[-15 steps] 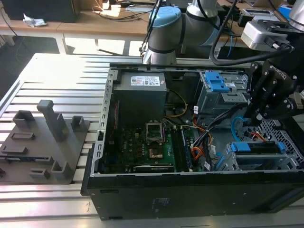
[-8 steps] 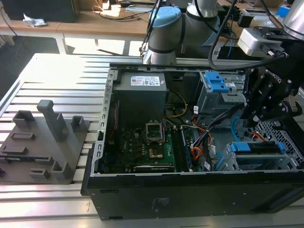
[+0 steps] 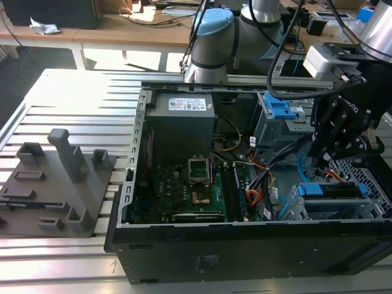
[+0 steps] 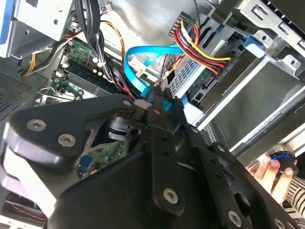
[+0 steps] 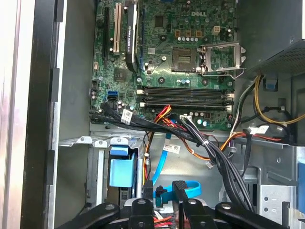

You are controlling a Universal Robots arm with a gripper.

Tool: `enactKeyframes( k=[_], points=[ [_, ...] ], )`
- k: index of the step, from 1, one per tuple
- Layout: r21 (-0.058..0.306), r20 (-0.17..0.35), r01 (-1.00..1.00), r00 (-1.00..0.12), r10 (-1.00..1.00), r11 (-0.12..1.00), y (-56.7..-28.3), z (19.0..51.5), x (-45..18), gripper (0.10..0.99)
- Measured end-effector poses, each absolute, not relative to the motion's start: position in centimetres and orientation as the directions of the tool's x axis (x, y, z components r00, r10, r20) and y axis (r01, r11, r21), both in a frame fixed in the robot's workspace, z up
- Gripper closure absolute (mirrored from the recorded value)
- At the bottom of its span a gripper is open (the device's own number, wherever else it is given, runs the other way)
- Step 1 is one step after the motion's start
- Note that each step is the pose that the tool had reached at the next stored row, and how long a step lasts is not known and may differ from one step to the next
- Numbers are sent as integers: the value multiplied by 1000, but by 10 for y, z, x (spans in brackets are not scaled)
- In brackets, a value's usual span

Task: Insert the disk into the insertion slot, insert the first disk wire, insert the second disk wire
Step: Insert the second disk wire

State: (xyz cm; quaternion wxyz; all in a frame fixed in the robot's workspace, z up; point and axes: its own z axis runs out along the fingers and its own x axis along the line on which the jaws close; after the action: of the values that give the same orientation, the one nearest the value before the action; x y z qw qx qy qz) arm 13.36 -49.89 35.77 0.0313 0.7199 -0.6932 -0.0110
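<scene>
While the disk [image 3: 334, 199] lies in the insertion slot [image 3: 370, 184] at a corner of the open computer case [image 3: 245, 251], the end effector [image 4: 157, 97] hangs close beside that slot, part open around the second disk wire [image 4: 138, 71], whose light-blue loop curves near the slot next to the red-and-yellow bundle of the first disk wire [image 4: 198, 47].

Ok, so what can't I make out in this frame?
- Plug of the light-blue cable: second wrist view, covered by the tool still open around it.
- Disk rear connectors: exterior view, tool body stands in front.
- Orange-red wires' plug: exterior view, hidden under the tool.
- Person's hand: second wrist view, partly behind the tool body; what it holds is unclear.
</scene>
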Motion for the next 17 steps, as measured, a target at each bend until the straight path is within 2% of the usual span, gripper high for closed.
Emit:
enactKeyframes(
  k=[2,17],
  points=[
    [60,28,-997,39,-999,-37,-499,358,134,925],
    [61,45,-998,29,-999,-26,-523,353,136,929]
  ],
)
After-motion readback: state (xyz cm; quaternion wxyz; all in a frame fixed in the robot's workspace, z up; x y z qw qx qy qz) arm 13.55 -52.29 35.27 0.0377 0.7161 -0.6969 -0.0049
